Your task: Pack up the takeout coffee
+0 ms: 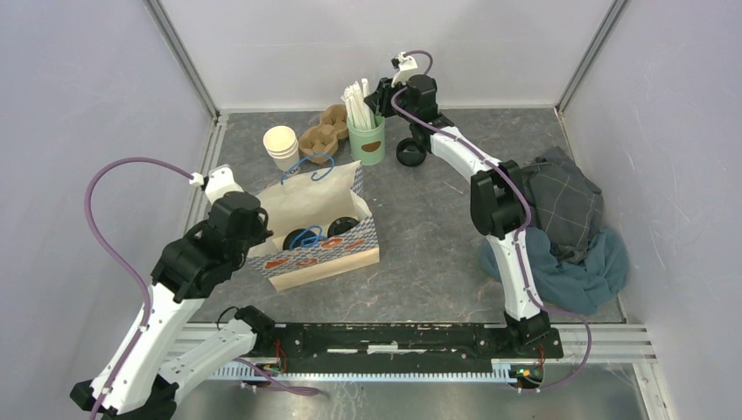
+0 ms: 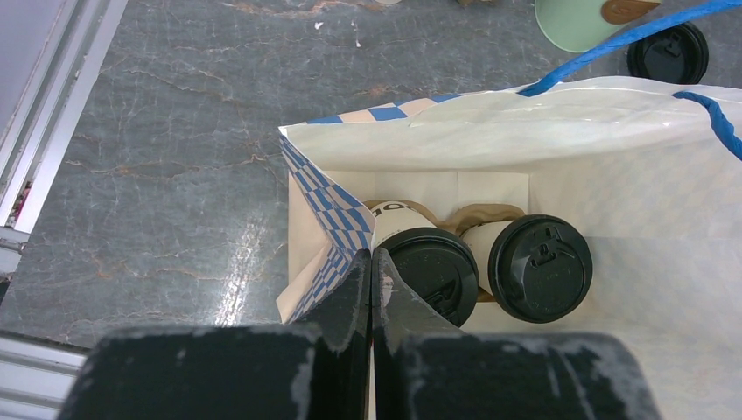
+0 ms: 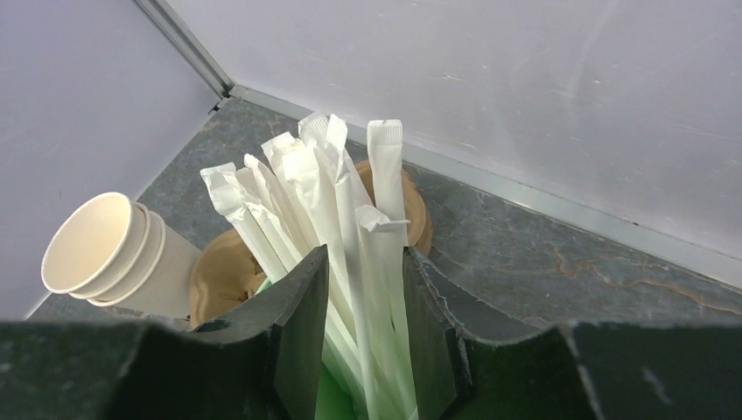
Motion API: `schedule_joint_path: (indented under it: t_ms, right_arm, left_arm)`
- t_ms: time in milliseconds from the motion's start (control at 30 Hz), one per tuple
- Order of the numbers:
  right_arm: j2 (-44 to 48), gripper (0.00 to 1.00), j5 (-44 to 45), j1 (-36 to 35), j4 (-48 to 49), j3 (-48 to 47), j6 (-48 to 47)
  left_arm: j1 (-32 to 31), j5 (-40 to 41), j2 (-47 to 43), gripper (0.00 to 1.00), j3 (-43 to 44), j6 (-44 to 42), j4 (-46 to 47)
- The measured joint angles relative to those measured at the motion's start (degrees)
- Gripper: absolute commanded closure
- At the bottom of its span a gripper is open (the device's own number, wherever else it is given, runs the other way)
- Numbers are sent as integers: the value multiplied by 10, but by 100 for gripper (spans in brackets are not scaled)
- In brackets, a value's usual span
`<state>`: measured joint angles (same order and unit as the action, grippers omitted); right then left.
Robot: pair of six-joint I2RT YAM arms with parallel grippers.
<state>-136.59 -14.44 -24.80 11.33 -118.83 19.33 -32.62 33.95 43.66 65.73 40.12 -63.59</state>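
Observation:
Two takeout coffee cups, white with black lids (image 2: 435,271) (image 2: 540,267), stand in a brown carrier inside the blue-checked paper bag (image 2: 525,131). From above their lids (image 1: 297,238) (image 1: 344,226) show in the bag's (image 1: 315,197) mouth. My left gripper (image 2: 372,262) is shut on the bag's rim at its left corner (image 1: 258,234). My right gripper (image 3: 366,262) is at the back (image 1: 382,94), over the green cup (image 1: 367,142). Its jaws stand apart on either side of several paper-wrapped straws (image 3: 324,175).
Stacked lidless white cups (image 1: 281,144) and an empty cardboard carrier (image 1: 322,133) stand behind the bag. A loose black lid (image 1: 410,153) lies right of the green cup. A heap of grey and teal cloth (image 1: 569,227) fills the right side.

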Motion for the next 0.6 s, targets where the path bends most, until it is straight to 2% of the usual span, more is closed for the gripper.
schedule_joint_path:
  t_ms: [167, 433, 600]
  right_arm:
    - [-10, 62, -6, 1, 19, -6, 12]
    - [-22, 77, -11, 1, 24, -12, 25]
    - [-22, 82, -16, 1, 28, -17, 30]
  left_arm:
    - [0, 0, 0, 98, 0, 0, 1]
    - [0, 0, -2, 98, -1, 0, 1]
    - [0, 0, -6, 98, -2, 0, 1]
